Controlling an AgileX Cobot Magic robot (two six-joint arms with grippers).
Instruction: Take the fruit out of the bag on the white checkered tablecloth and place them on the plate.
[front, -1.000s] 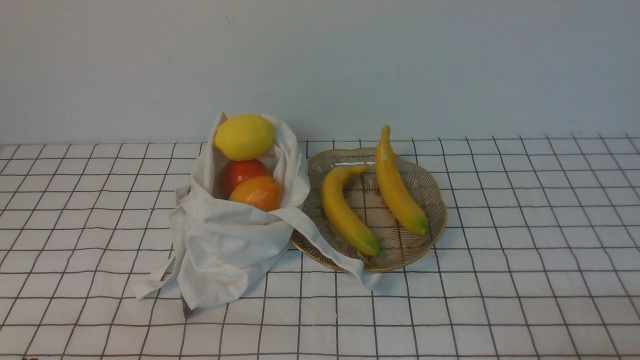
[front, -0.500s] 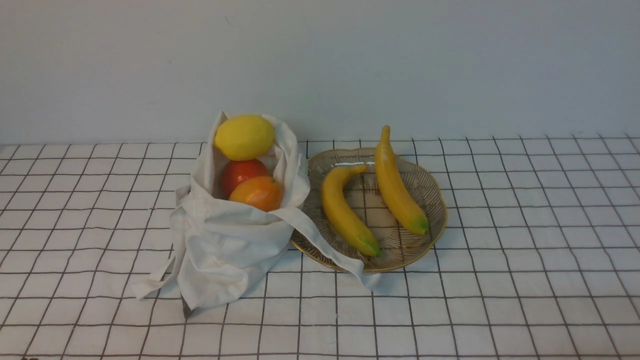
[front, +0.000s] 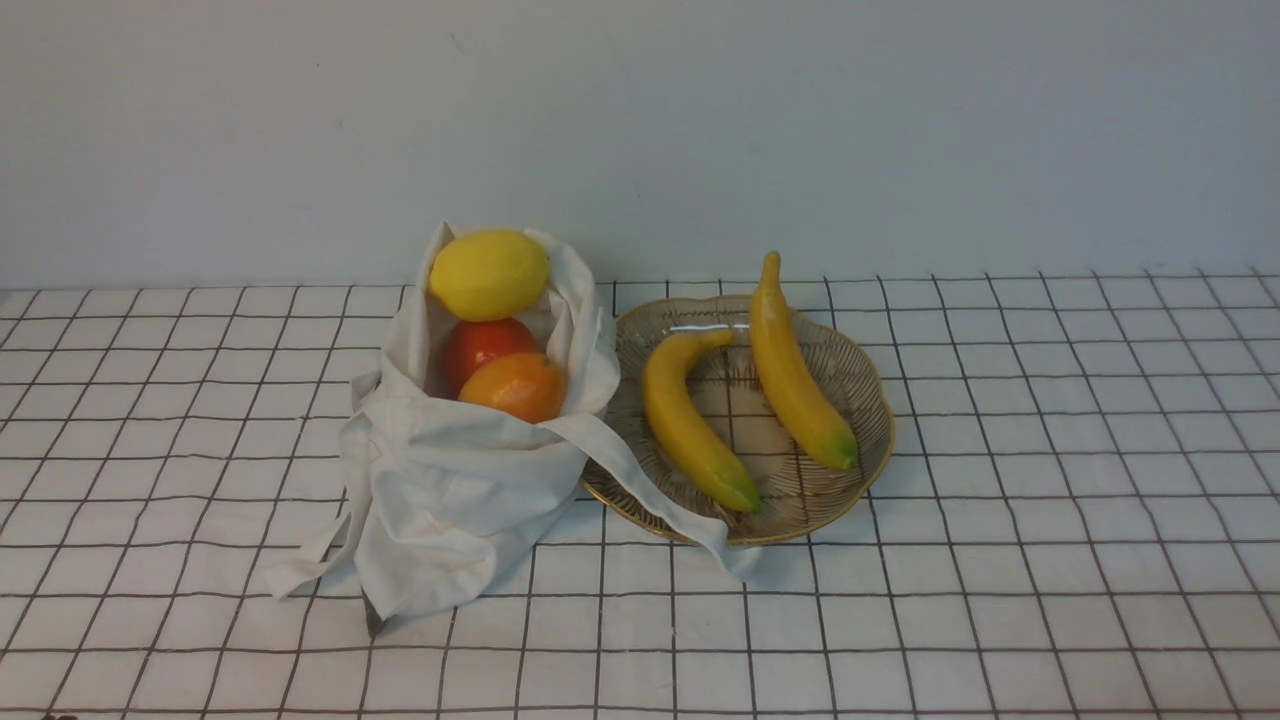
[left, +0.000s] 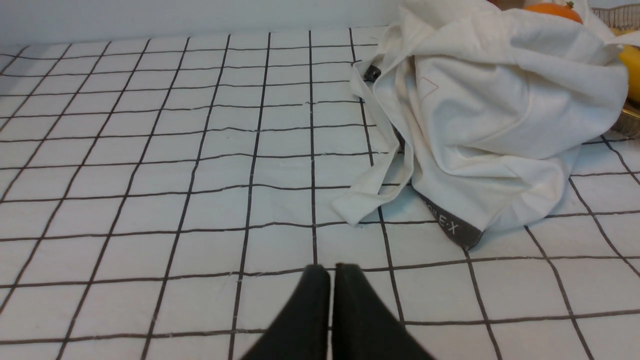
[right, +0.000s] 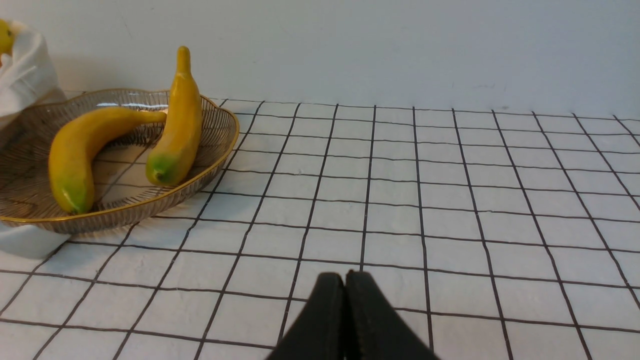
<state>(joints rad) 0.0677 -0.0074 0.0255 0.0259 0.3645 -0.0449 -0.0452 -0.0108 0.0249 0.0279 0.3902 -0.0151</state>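
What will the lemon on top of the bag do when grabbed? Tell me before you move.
The lemon looks glossy and rounded, so it may slip between the jaws. It sits highest in the bag, above the red fruit and orange, on soft cloth, so a nudge could probably roll it off. The cloth likely sags rather than steadies it.

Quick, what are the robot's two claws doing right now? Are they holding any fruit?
Left gripper: closed, holding nothing, above the tablecloth.
Right gripper: closed, holding nothing.
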